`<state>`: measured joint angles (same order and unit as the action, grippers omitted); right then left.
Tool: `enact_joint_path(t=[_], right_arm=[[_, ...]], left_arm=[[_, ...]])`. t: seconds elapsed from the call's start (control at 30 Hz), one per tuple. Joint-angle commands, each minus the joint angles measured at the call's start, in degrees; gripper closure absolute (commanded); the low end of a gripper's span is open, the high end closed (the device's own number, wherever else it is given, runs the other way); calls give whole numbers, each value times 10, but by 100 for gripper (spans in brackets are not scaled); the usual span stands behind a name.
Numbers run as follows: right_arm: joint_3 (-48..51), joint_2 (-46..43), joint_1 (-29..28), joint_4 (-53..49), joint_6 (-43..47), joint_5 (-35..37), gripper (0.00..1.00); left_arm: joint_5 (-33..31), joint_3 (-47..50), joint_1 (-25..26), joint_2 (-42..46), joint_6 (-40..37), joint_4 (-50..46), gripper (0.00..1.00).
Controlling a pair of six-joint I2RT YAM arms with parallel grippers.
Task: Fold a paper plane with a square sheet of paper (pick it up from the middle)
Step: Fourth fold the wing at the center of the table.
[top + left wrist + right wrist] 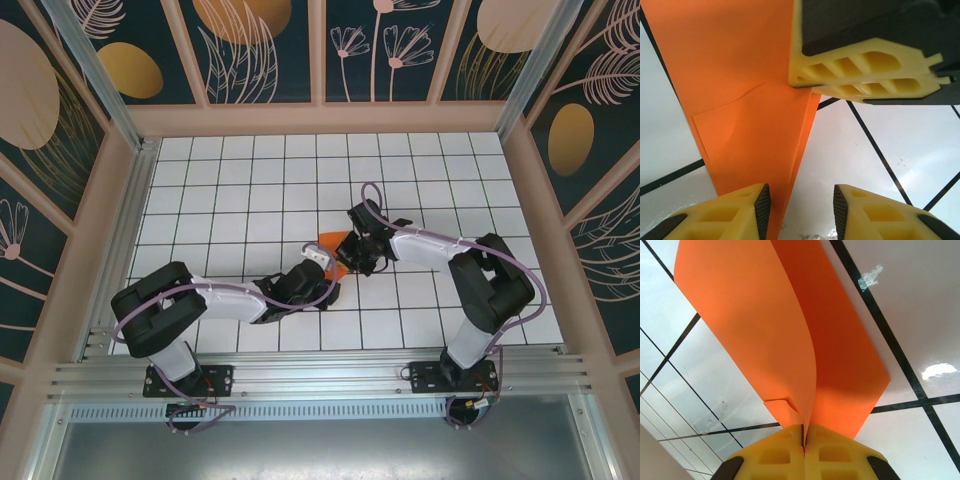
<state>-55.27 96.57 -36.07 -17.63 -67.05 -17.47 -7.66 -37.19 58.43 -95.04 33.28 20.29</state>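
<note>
The square sheet of paper is bright orange and folded into layers, and it sits at the middle of the table between both grippers. My right gripper is shut on its crease, and two flaps spread upward from the pinch. A small folded corner shows beside the fingers. In the left wrist view the paper hangs over the tiles, held by the right gripper's yellow fingers. My left gripper stands open, and the paper's lower edge runs between its pads, close to the left one. Whether this shape is the paper plane I cannot tell.
The table is white tile with black grid lines. Wooden-framed walls close it in at the back and sides. An aluminium rail runs along the near edge by the arm bases.
</note>
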Motion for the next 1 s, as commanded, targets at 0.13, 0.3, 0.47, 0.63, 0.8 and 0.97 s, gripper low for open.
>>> enact_joint_path(t=[0.13, 0.3, 0.47, 0.63, 0.8, 0.97], right_arm=[[-17, -1, 5, -26, -17, -5, 99], [-17, -1, 7, -27, -19, -10, 99], [-16, -2, 10, -28, -22, -14, 99], [-16, -5, 14, -28, -22, -19, 98], [-17, -9, 17, -27, -15, -23, 88], [-26, -20, 28, -32, 16, -18, 61]], left_arm=[[-54, -25, 1, -22, -42, -14, 63], [-50, -26, 3, -29, -52, -8, 62], [-48, -23, 5, -44, -62, -8, 63], [-47, -21, 8, -50, -62, 0, 73], [-48, -17, 8, -50, -58, 9, 81], [-40, -1, 7, -43, -47, 33, 88]])
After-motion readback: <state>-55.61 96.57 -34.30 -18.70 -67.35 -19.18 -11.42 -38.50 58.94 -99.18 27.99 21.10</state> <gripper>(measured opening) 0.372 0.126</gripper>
